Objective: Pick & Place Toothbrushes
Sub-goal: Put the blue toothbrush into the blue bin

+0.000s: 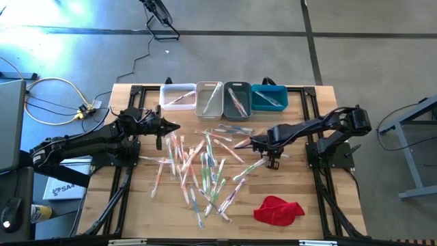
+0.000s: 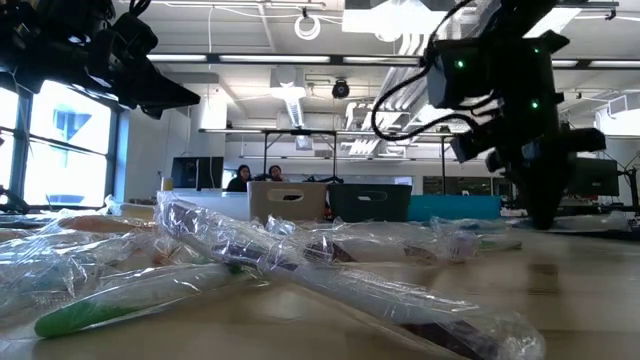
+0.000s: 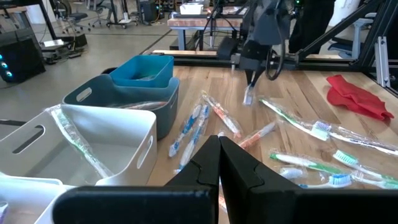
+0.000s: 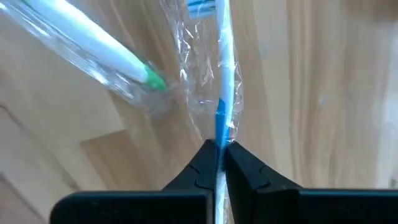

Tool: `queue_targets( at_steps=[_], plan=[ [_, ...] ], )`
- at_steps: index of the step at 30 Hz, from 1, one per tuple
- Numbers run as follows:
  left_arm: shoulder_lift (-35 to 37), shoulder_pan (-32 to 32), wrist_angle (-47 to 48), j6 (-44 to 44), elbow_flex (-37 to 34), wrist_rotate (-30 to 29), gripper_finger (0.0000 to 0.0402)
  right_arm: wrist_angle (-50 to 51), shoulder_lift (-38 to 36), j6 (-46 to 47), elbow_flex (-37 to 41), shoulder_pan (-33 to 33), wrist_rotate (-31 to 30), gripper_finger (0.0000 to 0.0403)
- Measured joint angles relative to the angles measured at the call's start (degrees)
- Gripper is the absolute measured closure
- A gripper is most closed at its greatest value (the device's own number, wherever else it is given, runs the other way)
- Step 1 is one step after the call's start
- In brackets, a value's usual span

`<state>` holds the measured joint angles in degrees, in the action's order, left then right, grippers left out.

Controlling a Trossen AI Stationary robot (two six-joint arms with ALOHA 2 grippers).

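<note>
Clenched on a blue-handled toothbrush, right hand low over the bench, wrapper crinkled around the handle just ahead of the fingertips, a green-tipped white toothbrush lying beside it. Same right hand seen from above at the edge of the toothbrush pile that faces the red cloth, well short of the cloth itself. Pinched brush small in the left wrist view, hanging from the right hand just above the wood.

Left hand shut on nothing, poised at the pile's opposite edge, nearest the white bin; fingers pressed together in its own view.

Dozens of wrapped toothbrushes strewn across the bench middle, between the bins and the cloth, overlapping at all angles; pink, orange, green and blue handles mixed. Green-handled one and clear wrappers closest in the low view.

Four bins in a row touching side by side at the bench's far edge from the cloth: white, then beige bin, grey bin, blue bin. At least one toothbrush already in each. Cloth crumpled, apart from the pile.

Two people seated at screens far behind the bench in the low view.
</note>
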<state>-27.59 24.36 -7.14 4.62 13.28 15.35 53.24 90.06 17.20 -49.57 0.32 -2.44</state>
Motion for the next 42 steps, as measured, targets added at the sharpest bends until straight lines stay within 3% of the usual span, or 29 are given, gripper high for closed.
queue_targets(
  at_steps=[8,25,32,42],
  plan=[
    [0.0,0.0,0.0,0.0,0.0,0.0,0.0401,4.4,0.0,1.1,-9.9,1.9,-5.6,0.0397],
    [0.0,0.0,0.0,0.0,0.0,0.0,0.0401,20.6,-0.2,2.2,-30.8,1.7,-29.9,0.0397],
    [0.0,0.0,0.0,0.0,0.0,0.0,0.0401,21.2,-0.2,-1.2,-33.4,-4.2,-36.3,0.0397],
    [0.0,0.0,0.0,0.0,0.0,0.0,0.0401,16.0,-0.2,-13.1,-33.4,-16.4,-36.2,0.0397]
  ],
)
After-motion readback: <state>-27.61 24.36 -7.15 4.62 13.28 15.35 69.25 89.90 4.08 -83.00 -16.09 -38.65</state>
